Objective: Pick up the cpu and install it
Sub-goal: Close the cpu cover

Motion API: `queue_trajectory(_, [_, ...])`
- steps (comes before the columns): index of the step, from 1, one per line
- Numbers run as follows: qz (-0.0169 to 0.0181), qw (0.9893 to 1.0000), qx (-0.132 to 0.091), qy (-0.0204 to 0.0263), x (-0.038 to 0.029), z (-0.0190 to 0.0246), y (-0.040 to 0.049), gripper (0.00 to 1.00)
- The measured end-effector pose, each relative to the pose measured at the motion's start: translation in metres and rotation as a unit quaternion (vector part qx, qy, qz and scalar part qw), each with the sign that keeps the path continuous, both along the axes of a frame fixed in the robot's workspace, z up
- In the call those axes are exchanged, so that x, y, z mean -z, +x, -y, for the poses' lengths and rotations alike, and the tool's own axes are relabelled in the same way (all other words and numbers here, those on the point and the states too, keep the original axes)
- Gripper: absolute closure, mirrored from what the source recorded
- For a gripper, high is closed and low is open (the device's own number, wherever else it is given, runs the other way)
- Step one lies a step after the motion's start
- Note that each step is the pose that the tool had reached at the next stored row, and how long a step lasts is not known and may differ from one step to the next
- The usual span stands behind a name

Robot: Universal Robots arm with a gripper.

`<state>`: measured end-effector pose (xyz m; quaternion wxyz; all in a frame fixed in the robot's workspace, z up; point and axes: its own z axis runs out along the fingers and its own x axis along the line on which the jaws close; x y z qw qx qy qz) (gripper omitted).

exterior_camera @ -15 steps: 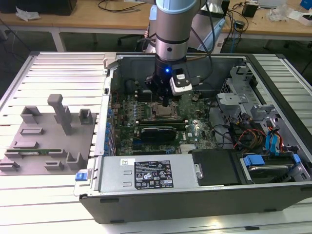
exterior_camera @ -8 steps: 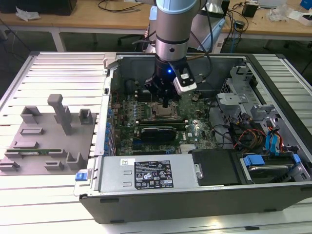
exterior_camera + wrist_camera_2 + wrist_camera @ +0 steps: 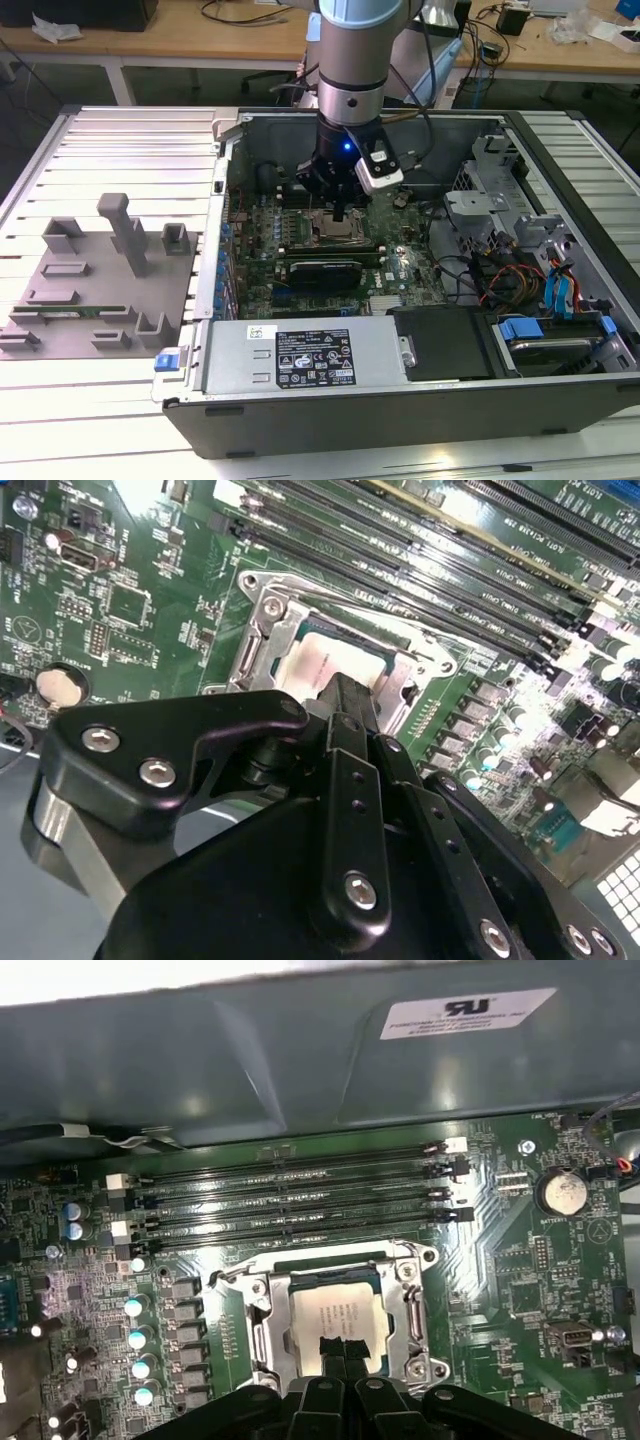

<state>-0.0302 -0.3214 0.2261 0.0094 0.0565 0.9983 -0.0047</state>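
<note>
One arm (image 3: 350, 60) reaches down into one open computer case (image 3: 400, 400), its single gripper (image 3: 342, 1348) poised over the board (image 3: 520, 1260). The one cpu (image 3: 338, 1305) lies flat in the socket (image 3: 262, 1310), shiny metal top facing up and ringed on all four sides by the socket's metal frame. The chip is square, so no side reads as the longer one; its edges run square with the frame, and one pair of edges runs parallel to the four black memory slots (image 3: 300, 1200) just beside the socket. In the first wrist view the two fingers (image 3: 330, 1348) are clenched together with nothing between them, their tips over the edge of the cpu nearest the camera; whether they touch the metal cannot be told. One round coin cell (image 3: 562, 1192) sits on the board well apart from the socket. In the exterior view, one grey tray (image 3: 110, 285) of fixtures lies outside the case on the exterior view's left, with one green memory stick (image 3: 75, 312) resting in it.
</note>
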Motion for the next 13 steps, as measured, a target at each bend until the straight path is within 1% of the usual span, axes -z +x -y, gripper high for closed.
queue_trajectory(4, [0.0000, 1.0000, 0.000, 0.0000, 0.0039, 0.0000, -0.0040, 0.89])
queue_trajectory(7, [0.0000, 1.0000, 0.000, -0.0001, 0.0057, 0.0001, -0.0093, 0.89])
queue_trajectory(10, [0.0002, 1.0000, 0.000, 0.0000, 0.0079, 0.0000, -0.0172, 0.89])
queue_trajectory(11, [0.0004, 1.0000, 0.000, 0.0001, 0.0101, 0.0000, -0.0222, 0.89])
queue_trajectory(12, [0.0003, 1.0000, 0.000, 0.0000, 0.0119, 0.0000, -0.0242, 0.89])
queue_trajectory(13, [0.0003, 1.0000, 0.000, 0.0000, 0.0152, 0.0000, -0.0268, 0.89])
